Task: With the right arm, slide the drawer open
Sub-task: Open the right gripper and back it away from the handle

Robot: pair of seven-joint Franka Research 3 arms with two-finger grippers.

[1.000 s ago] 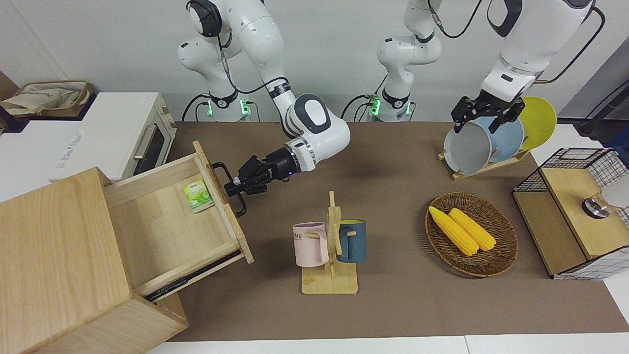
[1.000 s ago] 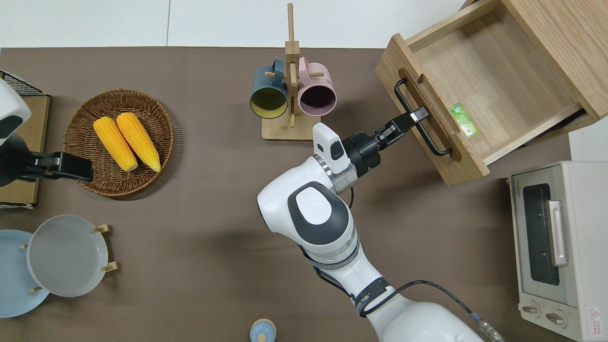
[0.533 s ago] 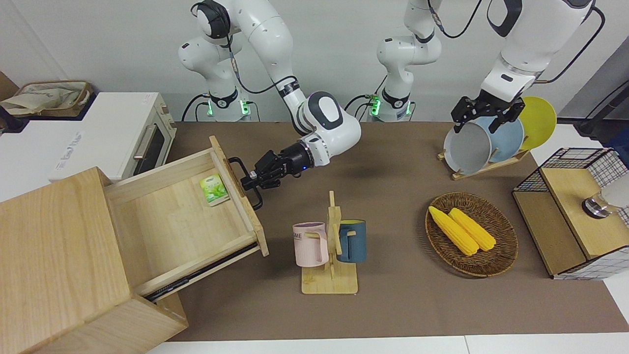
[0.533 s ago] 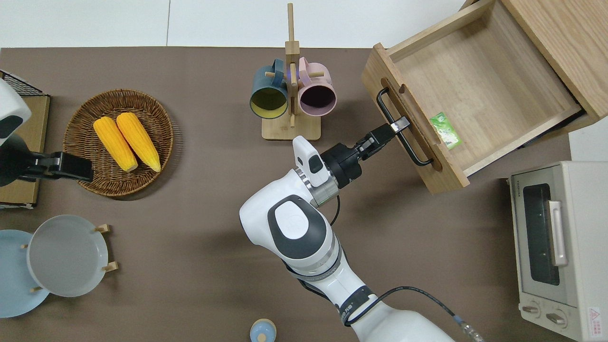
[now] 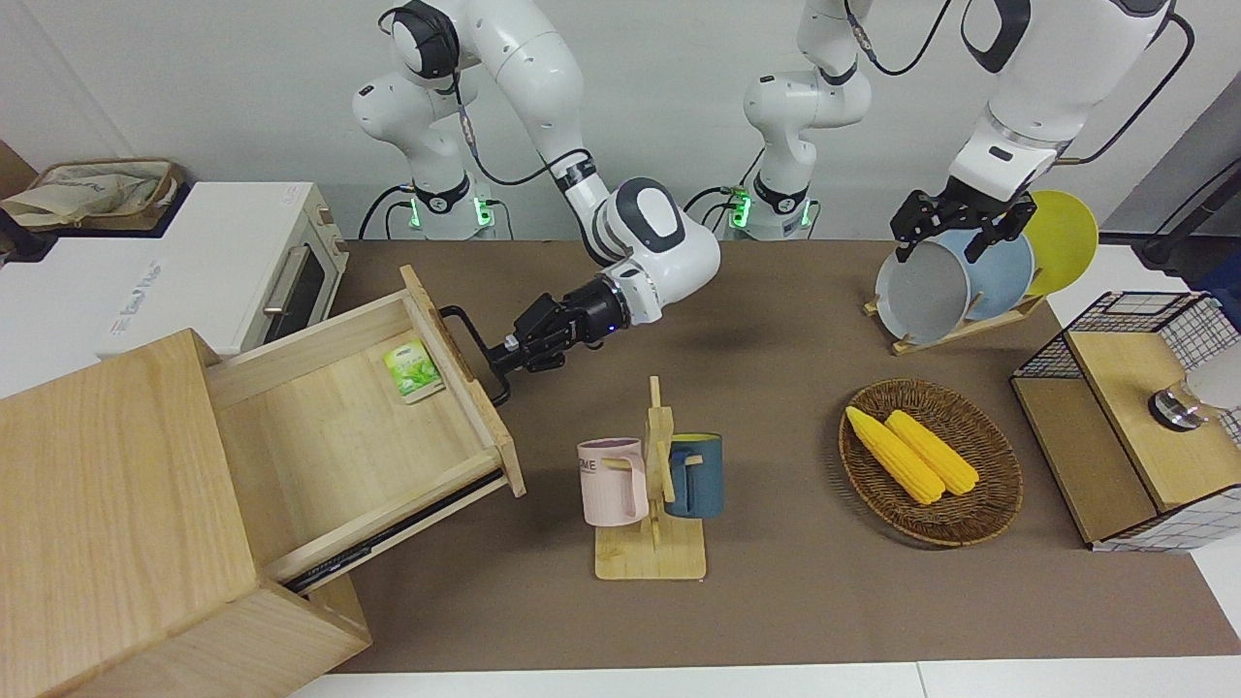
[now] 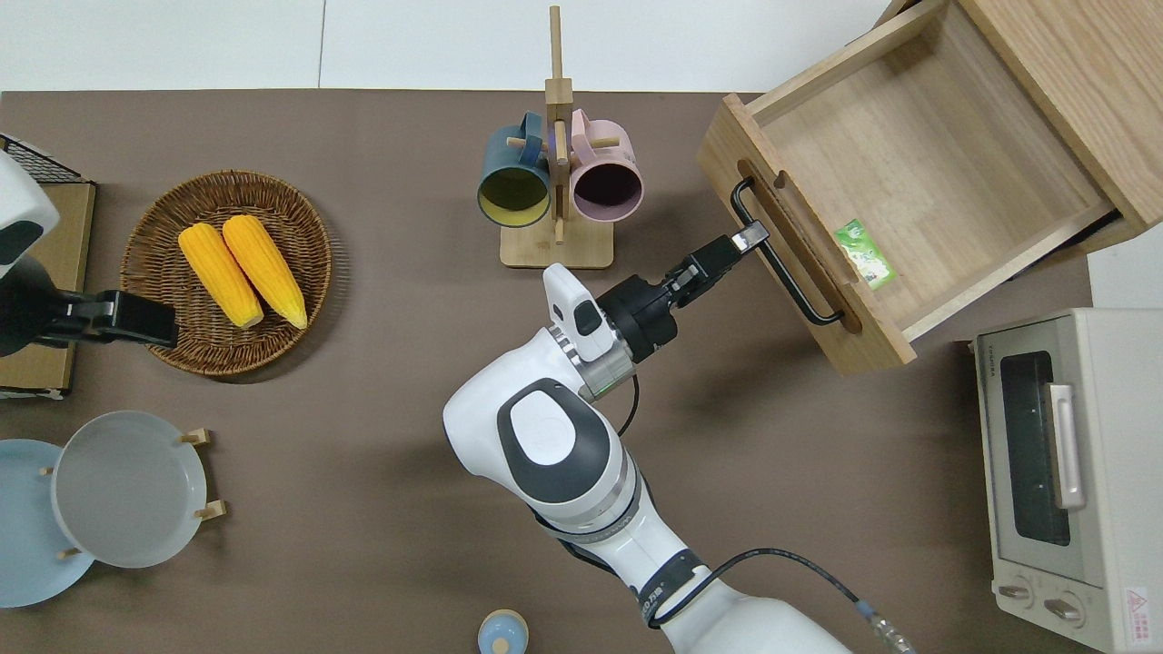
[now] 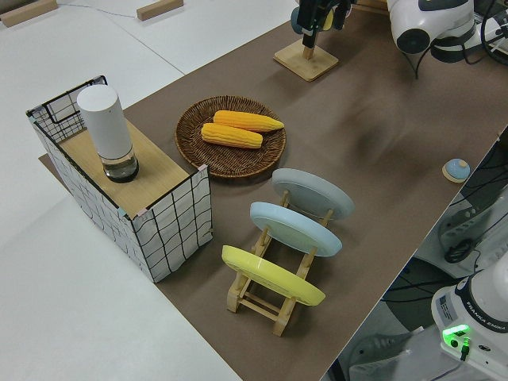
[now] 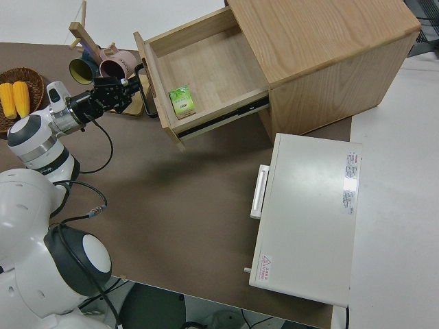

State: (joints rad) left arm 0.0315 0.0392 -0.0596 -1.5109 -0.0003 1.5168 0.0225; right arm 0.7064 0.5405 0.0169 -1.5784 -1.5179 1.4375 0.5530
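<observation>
The drawer (image 6: 927, 173) stands pulled well out of the big pale wooden box (image 5: 107, 504) at the right arm's end of the table. A small green packet (image 6: 865, 266) lies inside it, close to the front panel. The black bar handle (image 6: 790, 277) runs along the drawer's front. My right gripper (image 6: 747, 239) reaches level at that bar, its tip right against the half farther from the robots. Whether it clasps the bar does not show. The left arm is parked, its gripper (image 5: 955, 233) open.
A wooden mug rack (image 6: 556, 182) with a blue and a pink mug stands close beside the right arm's wrist. The white toaster oven (image 6: 1063, 472) sits nearer to the robots than the drawer. A wicker basket (image 6: 145, 236) of corn and a plate rack (image 5: 960, 325) lie toward the left arm's end.
The right arm pulled the drawer farther out of the box, and the packet slid with it. In the last half second the gripper backed a little off the handle and the drawer shifted slightly.
</observation>
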